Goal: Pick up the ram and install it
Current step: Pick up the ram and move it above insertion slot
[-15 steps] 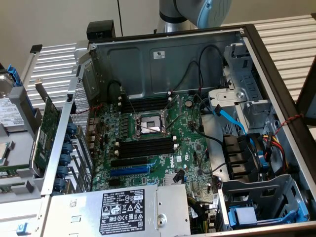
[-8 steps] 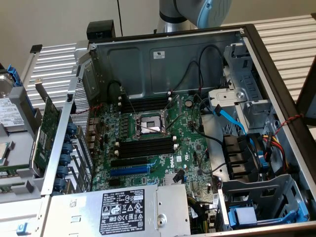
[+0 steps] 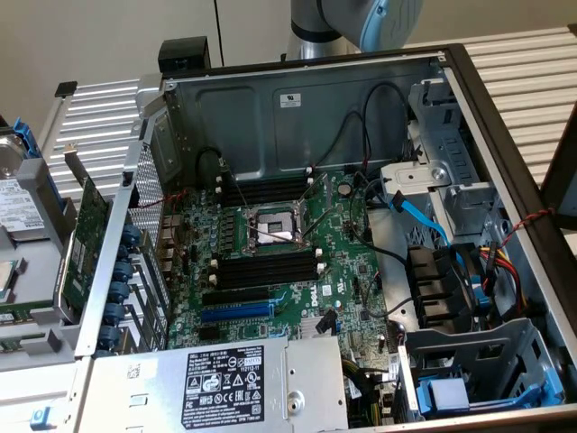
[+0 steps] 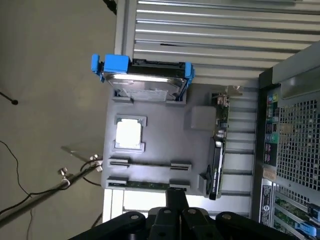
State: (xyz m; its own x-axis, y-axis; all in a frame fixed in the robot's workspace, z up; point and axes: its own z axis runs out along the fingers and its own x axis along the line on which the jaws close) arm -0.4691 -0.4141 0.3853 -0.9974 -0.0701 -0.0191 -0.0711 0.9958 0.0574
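The ram [image 4: 147, 185] stands on its long edge in the outer of two slotted holders on the grey tray [image 4: 165, 135], along the tray edge opposite the hard drive [image 4: 142, 85]. The inner holder [image 4: 147, 164], just beside it, also holds a stick. Between the holders and the drive, a processor [image 4: 129, 134] sits in its own nest. A green card [image 4: 217, 150] with a metal bracket stands on edge along the tray side nearest the computer case [image 4: 290, 125].

The gripper [image 4: 176, 195] hangs above the ram's end of the tray, well apart from it. Its fingers are clenched together with nothing between them.

Step in hand, as judged: the approach to the pick-up. The ram is not yet grasped and sits untouched in its holder.

Requirement for the grasp: the jaws have to part first, then straddle the stick across its thin faces, square to its long edge — a skewed grip risks tilting it in the holder.

In the exterior view, the arm [image 3: 352, 23] stands behind the case's rear wall. The black memory slots [image 3: 266, 269] on the motherboard [image 3: 270, 302] appear unpopulated — the install destination is free.
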